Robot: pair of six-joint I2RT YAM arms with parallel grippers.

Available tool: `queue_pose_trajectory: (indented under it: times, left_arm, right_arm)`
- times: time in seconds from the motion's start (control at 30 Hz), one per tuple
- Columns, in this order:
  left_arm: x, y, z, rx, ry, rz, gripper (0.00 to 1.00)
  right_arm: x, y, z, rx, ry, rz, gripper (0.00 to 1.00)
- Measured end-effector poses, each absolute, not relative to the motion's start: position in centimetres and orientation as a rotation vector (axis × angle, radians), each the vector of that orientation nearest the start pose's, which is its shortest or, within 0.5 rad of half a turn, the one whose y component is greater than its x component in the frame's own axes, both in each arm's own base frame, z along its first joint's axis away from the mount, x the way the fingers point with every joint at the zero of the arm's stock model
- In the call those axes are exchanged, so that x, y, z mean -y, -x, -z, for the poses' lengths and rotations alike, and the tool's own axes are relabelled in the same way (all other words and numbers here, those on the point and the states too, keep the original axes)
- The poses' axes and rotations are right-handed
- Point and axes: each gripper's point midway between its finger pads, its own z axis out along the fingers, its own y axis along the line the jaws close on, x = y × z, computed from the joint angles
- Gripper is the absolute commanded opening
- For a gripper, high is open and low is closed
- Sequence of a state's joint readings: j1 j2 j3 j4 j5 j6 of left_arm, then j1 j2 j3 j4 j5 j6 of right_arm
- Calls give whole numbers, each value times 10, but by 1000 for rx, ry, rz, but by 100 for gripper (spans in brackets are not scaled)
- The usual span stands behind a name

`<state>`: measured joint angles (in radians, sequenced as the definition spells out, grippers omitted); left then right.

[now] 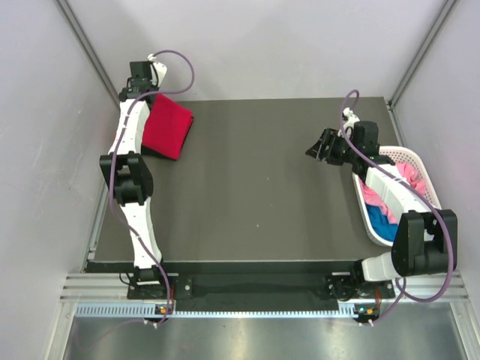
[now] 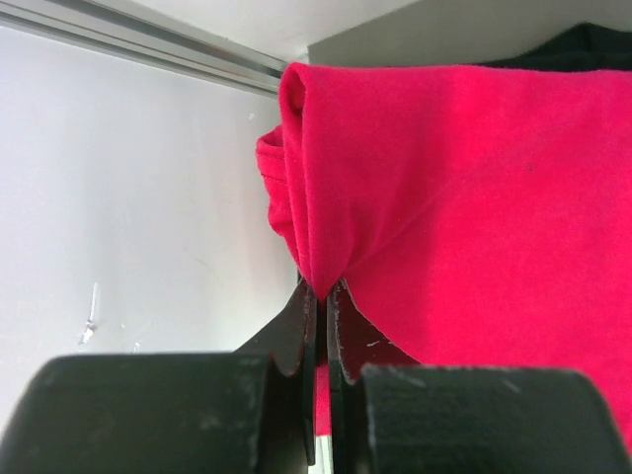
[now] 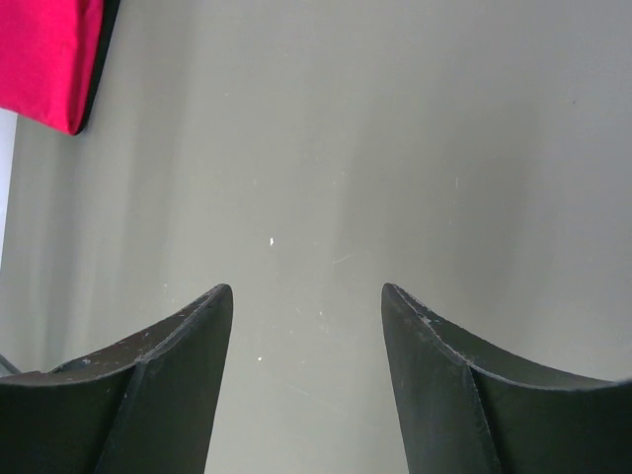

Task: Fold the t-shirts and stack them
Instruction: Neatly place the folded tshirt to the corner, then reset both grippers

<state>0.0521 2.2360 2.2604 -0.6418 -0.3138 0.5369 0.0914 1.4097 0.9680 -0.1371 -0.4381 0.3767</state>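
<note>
Pale-walled booth, dark grey matte tabletop [image 1: 255, 202] filling most of it. White plastic lattice basket [image 1: 411, 153] sits behind and to one side of the right gripper [image 3: 306, 308], w/ a crumpled pink cloth shirt [image 1: 411, 174] and a blue cloth shirt [image 1: 382, 225] inside. Bright red folded cloth t-shirt [image 2: 474, 188] spreads beyond and right of the left gripper [image 2: 324, 294]. It lies on a black cloth shirt [image 2: 592, 44] that peeks out past its far edge. From the right fingers this stack is well ahead, off to the left. Left fingers [image 2: 308, 326] nearly together, pinching a raised tuck of the red shirt's folded edge. Right fingers wide apart, nothing btwn them, hovering over bare table.

Step looks like settling the red shirt on the stack. To do it well, prob.: lower the pinched edge till flat, line it up w/ the black one under it, only then part the fingers. Back out straight so the fold isn't dragged open.
</note>
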Motion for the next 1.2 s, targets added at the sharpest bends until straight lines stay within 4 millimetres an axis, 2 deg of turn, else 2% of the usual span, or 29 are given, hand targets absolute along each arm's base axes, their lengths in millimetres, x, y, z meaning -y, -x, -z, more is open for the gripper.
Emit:
queue_pose_trajectory:
  times: [0.1,0.2,0.23,0.27,0.3,0.5,0.6,0.63,0.67,0.8,0.83,0.93,1.0,1.1,1.2]
  left_arm:
    - [-114,-595,-225,-2188,-333,-682,0]
    - [-130,-596,-221,-2180,-284,-741,14]
    - [-134,-596,-217,-2181,-270,-760,20]
    - [-140,-597,-211,-2183,-255,-791,44]
    - [-145,-598,-204,-2188,-252,-821,53]
    - [-165,-599,-165,-2192,-183,-1038,62]
    - [-154,-597,-155,-2198,-160,-1048,66]
    - [-148,-599,-155,-2194,-142,-1026,76]
    - [-140,-601,-157,-2187,-114,-990,98]
    - [-93,-606,-166,-2191,-47,-721,98]
    - [-74,-603,-173,-2197,-46,-623,99]
    - [-24,-590,-200,-2187,-46,-374,99]
    - [14,-565,-222,-2179,-57,-172,99]
    - [72,-511,-256,-2143,-114,173,99]
    - [110,-446,-273,-2113,-156,487,99]
  right_arm:
    - [-124,-384,-168,-2176,-50,-740,63]
    - [-124,-384,-168,-2174,-49,-741,62]
    - [-124,-385,-168,-2172,-48,-741,62]
    - [-124,-385,-168,-2171,-48,-741,63]
    - [-123,-386,-168,-2170,-49,-740,63]
    - [-121,-386,-167,-2175,-55,-727,63]
    - [-119,-384,-165,-2187,-66,-709,63]
    - [-118,-383,-166,-2190,-68,-703,64]
    - [-117,-381,-168,-2190,-72,-695,64]
    - [-114,-372,-186,-2161,-80,-683,67]
    - [-114,-368,-194,-2145,-81,-685,99]
    - [-113,-355,-214,-2124,-76,-687,100]
    - [-112,-342,-229,-2106,-69,-685,100]
    - [-109,-319,-248,-2076,-39,-675,100]
    - [-107,-298,-266,-2033,0,-665,100]
